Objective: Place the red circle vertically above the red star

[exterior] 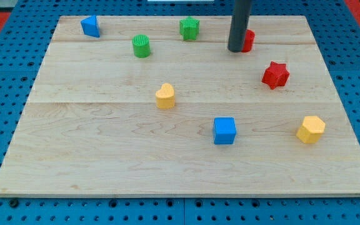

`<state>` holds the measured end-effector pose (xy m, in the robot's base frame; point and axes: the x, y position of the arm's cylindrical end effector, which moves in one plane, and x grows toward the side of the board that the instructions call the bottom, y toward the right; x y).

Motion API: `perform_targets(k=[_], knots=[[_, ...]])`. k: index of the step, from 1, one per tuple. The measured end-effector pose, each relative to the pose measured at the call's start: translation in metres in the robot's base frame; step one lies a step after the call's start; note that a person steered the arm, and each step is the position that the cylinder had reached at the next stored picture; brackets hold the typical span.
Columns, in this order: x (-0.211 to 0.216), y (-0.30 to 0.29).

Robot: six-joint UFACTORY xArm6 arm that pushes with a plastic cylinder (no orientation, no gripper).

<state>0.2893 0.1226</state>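
Observation:
The red circle [248, 40] sits near the view's top, right of centre, partly hidden behind my rod. My tip [235, 49] rests on the board against the circle's left side. The red star [275, 75] lies below and to the right of the circle, apart from it and from the tip.
On the wooden board [105, 156] lie a blue block [90, 26] at top left, a green cylinder [141, 46], a green block [189, 28], a yellow heart [165, 96], a blue cube [224, 130] and a yellow hexagon block [310, 129].

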Motion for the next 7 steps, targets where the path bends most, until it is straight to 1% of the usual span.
perform_targets(k=[1, 2, 4, 5, 7], knots=[[-0.009, 0.024], [-0.009, 0.037], [-0.027, 0.053], [-0.007, 0.048], [0.071, 0.0]])
